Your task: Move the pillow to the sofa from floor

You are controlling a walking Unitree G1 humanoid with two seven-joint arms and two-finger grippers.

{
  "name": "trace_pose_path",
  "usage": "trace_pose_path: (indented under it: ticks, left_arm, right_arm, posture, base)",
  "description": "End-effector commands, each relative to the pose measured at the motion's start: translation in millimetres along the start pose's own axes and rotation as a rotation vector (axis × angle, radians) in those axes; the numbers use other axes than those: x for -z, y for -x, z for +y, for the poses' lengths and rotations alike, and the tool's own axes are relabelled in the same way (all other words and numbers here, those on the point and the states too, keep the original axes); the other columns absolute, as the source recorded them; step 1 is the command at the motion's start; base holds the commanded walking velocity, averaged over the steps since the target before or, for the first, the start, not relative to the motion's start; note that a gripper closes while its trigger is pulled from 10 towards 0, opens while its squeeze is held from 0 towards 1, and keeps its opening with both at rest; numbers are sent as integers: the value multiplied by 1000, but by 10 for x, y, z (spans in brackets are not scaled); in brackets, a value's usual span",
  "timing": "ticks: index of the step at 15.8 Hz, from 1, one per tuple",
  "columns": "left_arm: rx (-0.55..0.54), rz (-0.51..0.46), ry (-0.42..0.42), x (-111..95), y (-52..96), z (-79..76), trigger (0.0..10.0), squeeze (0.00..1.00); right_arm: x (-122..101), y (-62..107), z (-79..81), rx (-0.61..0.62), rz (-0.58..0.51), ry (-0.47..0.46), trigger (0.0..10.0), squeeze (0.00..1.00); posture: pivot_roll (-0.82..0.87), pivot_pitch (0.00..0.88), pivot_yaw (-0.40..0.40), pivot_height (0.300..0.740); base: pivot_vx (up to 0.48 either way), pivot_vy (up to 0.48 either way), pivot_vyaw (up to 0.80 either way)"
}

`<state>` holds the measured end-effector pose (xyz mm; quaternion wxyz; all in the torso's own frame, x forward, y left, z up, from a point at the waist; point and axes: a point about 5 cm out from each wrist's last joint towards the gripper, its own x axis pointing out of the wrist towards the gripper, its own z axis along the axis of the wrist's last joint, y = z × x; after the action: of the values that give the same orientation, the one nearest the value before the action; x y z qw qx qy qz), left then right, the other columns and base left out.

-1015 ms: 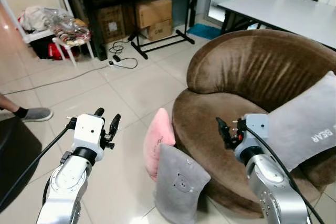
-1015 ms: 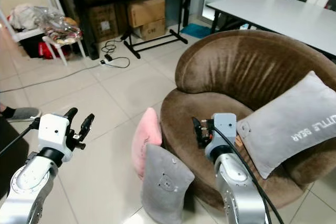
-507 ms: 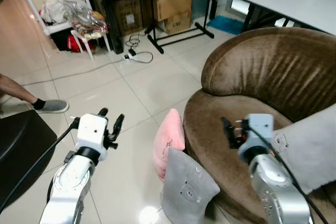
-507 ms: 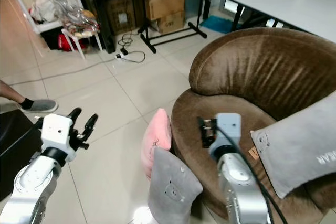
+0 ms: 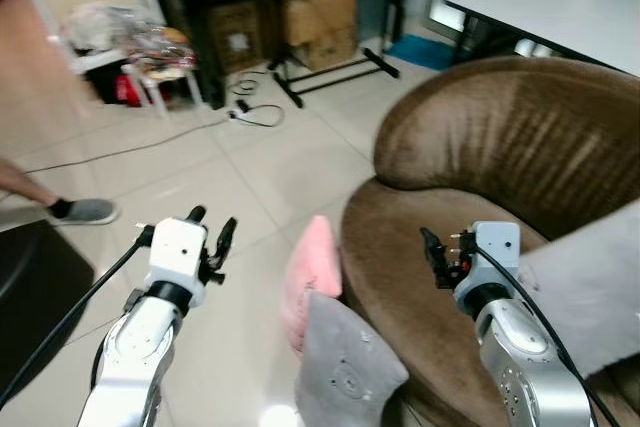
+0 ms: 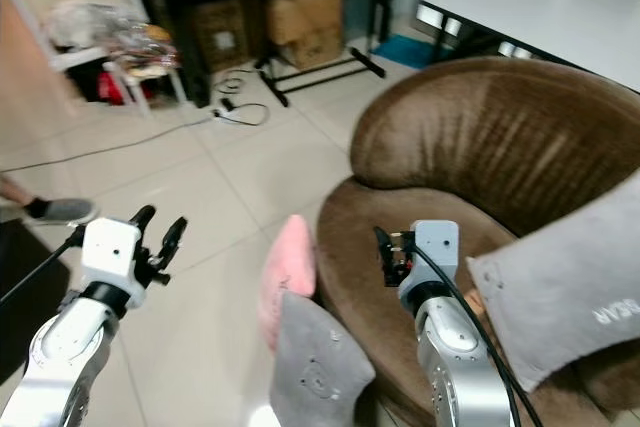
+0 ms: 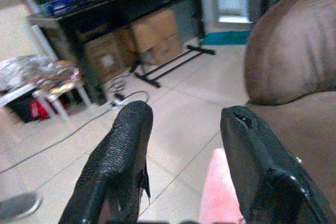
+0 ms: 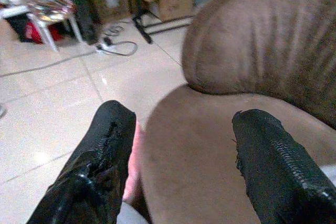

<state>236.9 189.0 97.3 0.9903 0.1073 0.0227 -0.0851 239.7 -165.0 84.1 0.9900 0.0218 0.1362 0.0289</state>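
2 pillows stand on the floor point(image 5: 230, 177), leaning against the front edge of the sofa point(image 5: 500, 147): a grey pillow point(image 5: 345, 372) nearest the robot, a pink pillow point(image 5: 308, 282) just behind it and touching it. A third, grey pillow with lettering point(image 6: 560, 292) already lies on the sofa seat at its right side.

Handling, judged: both floor pillows look soft, light and floppy, with fabric covers that are not slippery and not fragile. They will sag and fold if pinched at 1 corner. Best hold is probably the top edge or an upper corner, pinching a thick fold of cover plus filling; the grey one is the easier reach.

Left gripper point(image 5: 210, 237) hovers above the floor left of the pillows, fingers point(image 7: 118, 166) spread wide, empty. Right gripper point(image 5: 435, 257) hangs over the sofa seat, fingers point(image 8: 100, 166) also wide apart, holding nothing.

Versus 0.5 s ago: the whole view has shifted and blurred, so the camera moved. Pillows sit the same against the sofa; both grippers keep about the same pose, still empty. The person's shoe point(image 5: 85, 210) remains at the left on the floor.
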Motion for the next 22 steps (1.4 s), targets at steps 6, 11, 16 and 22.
trace_pose_path:
  ticks: [6, 11, 16, 22]
  left_arm:
    - [-33, -43, -19, -22, -8, 32, 10000, 0]
    - [-63, -58, -13, -34, -46, 76, 10000, 0]
    - [-98, -47, 47, -4, -42, 104, 10000, 0]
    - [-100, -48, 99, 9, -20, 126, 10000, 1000]
  right_arm:
    - [-30, 3, 19, -44, -67, -8, 10000, 0]
    - [-70, -27, 25, -52, -98, 6, 10000, 0]
    - [-84, -32, 43, -64, -108, 12, 10000, 0]
    - [-80, -32, 40, -65, -104, 27, 10000, 1000]
  posture:
    - [-70, 0, 41, 646]
    - [-71, 0, 43, 616]
    - [-73, 0, 41, 616]
    - [-71, 0, 35, 616]
  base:
    - [0, 0, 0]
    - [0, 0, 0]
    - [0, 0, 0]
    - [0, 0, 0]
